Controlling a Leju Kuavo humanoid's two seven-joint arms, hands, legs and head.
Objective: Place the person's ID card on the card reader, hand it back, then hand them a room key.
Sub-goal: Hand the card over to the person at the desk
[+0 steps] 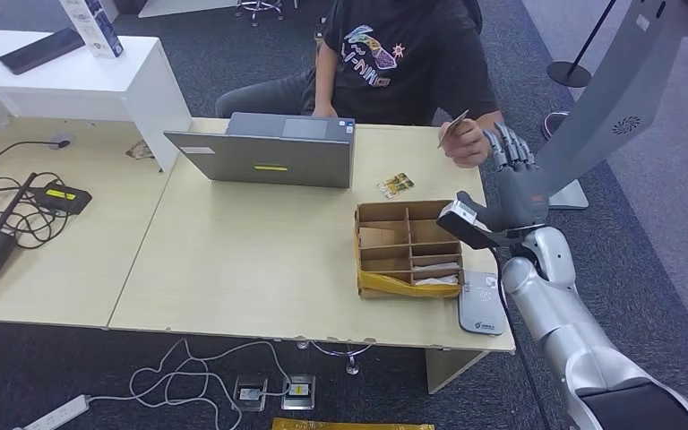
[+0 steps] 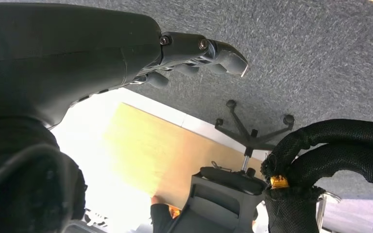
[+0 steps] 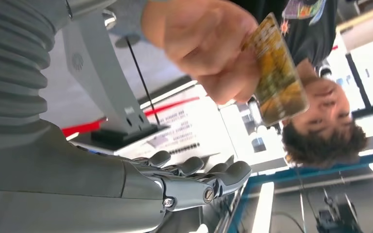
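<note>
Reaching my right hand [image 1: 512, 172], fingers spread and empty, beside the person's hand [image 1: 466, 143]; I judge the ID card [image 1: 452, 128] thin, stiff, slippery: pinch its free edge.

My right hand [image 1: 512, 170] is raised at the table's [image 1: 251, 260] far right corner, just beside the person's hand [image 1: 466, 143] holding the card [image 1: 453, 127]; I see a narrow gap between them. Left of my forearm: compartmented cardboard box [image 1: 408, 247], card reader [image 1: 481, 305] just beside it at the table edge. Open laptop [image 1: 264, 149] walls off the far middle. Bare tabletop runs wide in front of the laptop, left of the box. Cables [image 1: 18, 208] clutter the far left.
</note>
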